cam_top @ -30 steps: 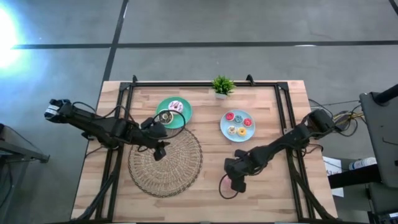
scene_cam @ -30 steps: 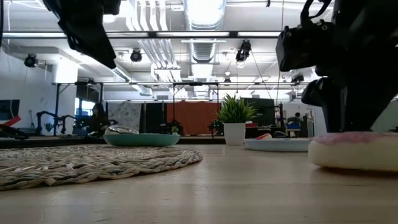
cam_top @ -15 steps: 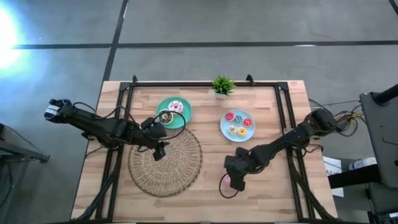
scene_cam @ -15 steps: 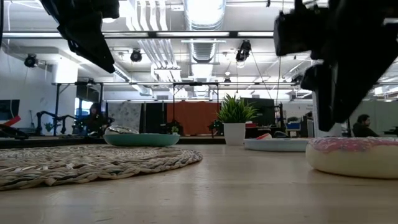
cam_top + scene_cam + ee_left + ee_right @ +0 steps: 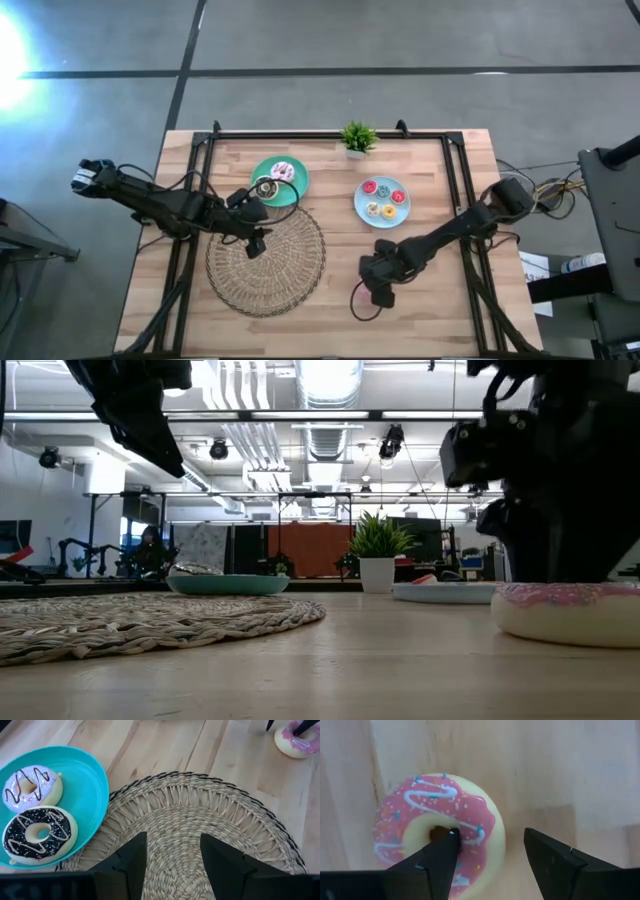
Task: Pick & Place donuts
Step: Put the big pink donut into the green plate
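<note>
A bright pink donut [image 5: 475, 815] with white drizzle lies flat on the bare wood near the table's near edge, also seen in the low view [image 5: 570, 610]. My right gripper [image 5: 490, 832] is open and low over it: one finger sits in the hole, the other stands outside the ring. My left gripper [image 5: 172, 840] is open and hovers above the woven mat's far part [image 5: 258, 243], touching nothing. A dark brown donut [image 5: 40, 832] and a pale pink-white donut [image 5: 32, 787] lie on the teal plate [image 5: 95, 795]. Several tiny donuts sit on the light-blue plate [image 5: 360, 205]. My right gripper comes at the pink donut from above, pointing down. One fingertip [image 5: 451, 836] is inside the donut's hole [image 5: 437, 832] and the other finger [image 5: 545, 850] is outside the ring over the wood. Whether either finger touches the donut, I cannot tell. The donut lies flat on the table.
The big round woven mat [image 5: 290, 280] lies left of centre, beside the teal plate [image 5: 262, 172]. A small potted plant [image 5: 357, 138] stands at the far edge. Black frame rails run along both sides of the table. Bare wood shows around the pink donut.
My right gripper rose a little off the pink donut, uncovering it in the high view, then came down over it again. The donut stayed on the table. My left arm kept still.
</note>
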`<state>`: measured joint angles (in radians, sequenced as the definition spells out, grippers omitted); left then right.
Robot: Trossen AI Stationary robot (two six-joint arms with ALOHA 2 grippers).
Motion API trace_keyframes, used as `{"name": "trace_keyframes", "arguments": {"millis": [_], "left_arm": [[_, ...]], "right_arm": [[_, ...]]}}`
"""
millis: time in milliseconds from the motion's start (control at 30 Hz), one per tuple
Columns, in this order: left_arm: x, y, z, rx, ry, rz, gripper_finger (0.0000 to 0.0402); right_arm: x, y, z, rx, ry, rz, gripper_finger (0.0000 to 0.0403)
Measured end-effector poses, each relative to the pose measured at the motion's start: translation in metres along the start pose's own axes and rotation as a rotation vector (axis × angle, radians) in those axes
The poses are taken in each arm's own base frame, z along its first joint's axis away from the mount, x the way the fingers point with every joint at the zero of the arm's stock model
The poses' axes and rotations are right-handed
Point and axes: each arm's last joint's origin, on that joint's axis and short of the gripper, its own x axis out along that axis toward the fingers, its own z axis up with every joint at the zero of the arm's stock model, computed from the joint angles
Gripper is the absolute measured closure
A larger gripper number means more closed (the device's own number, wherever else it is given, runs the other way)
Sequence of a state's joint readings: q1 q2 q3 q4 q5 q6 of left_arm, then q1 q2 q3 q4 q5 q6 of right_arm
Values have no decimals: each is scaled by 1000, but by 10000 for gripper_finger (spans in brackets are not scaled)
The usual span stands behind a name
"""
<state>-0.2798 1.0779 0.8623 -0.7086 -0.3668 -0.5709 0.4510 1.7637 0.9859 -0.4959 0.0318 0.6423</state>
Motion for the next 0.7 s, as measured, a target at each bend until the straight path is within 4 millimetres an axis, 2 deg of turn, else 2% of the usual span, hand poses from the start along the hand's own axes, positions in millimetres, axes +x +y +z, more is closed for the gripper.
{"name": "trace_keyframes", "arguments": {"millis": [133, 300, 400, 600, 700], "left_arm": [[0, 0, 0, -6, 3, 2, 243], [0, 0, 0, -19, 3, 0, 243], [-1, 1, 0, -29, 3, -1, 243], [-14, 4, -3, -54, -10, -24, 243], [-26, 6, -6, -74, -35, -59, 243]], "right_arm": [[5, 3, 4, 0, 17, -2, 184], [-1, 4, 12, 22, 11, 13, 199], [-3, -3, 19, 79, 14, 47, 240], [-4, -24, 37, 142, 11, 106, 366], [-13, -34, 55, 127, -39, 113, 383]]}}
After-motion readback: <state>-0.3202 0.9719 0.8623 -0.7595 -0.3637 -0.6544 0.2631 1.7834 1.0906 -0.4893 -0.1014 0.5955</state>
